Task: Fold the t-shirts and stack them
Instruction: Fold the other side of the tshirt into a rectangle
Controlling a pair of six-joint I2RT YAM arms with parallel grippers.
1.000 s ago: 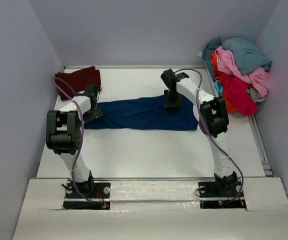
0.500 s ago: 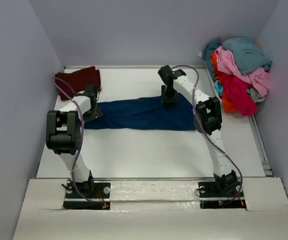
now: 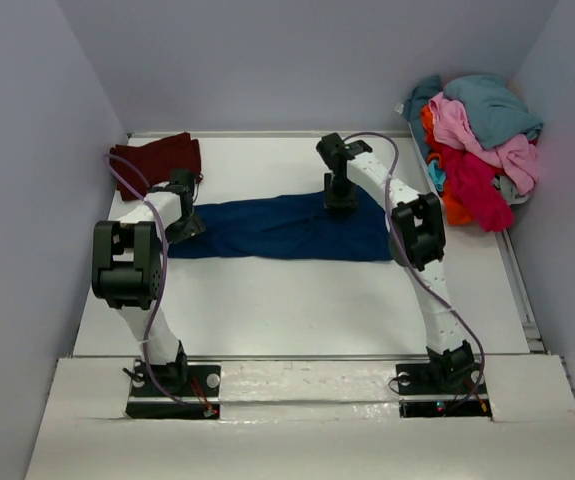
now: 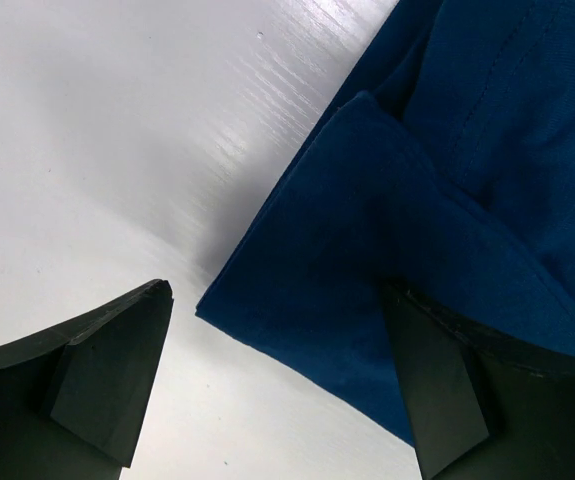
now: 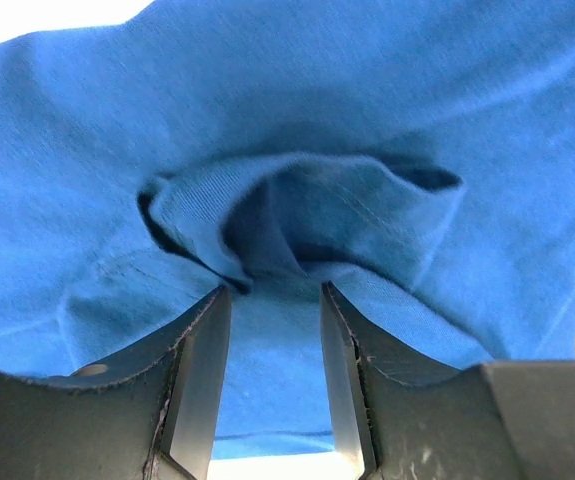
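Bare bench (image 3: 307, 300) lies open all along the near side of the navy t-shirt (image 3: 267, 228), with a narrower strip beyond its far edge. Past its left end the maroon t-shirt (image 3: 155, 155) fills the corner; past its right end a heap of t-shirts (image 3: 479, 140) blocks the way.

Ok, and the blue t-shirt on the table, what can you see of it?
The blue t-shirt is soft knit cloth with no print showing, folded into a long band lying flat across the middle of the table. Its stitched hem corner lies under the open left gripper, one finger over the cloth. The right gripper is partly open over a puckered fold at its far edge.
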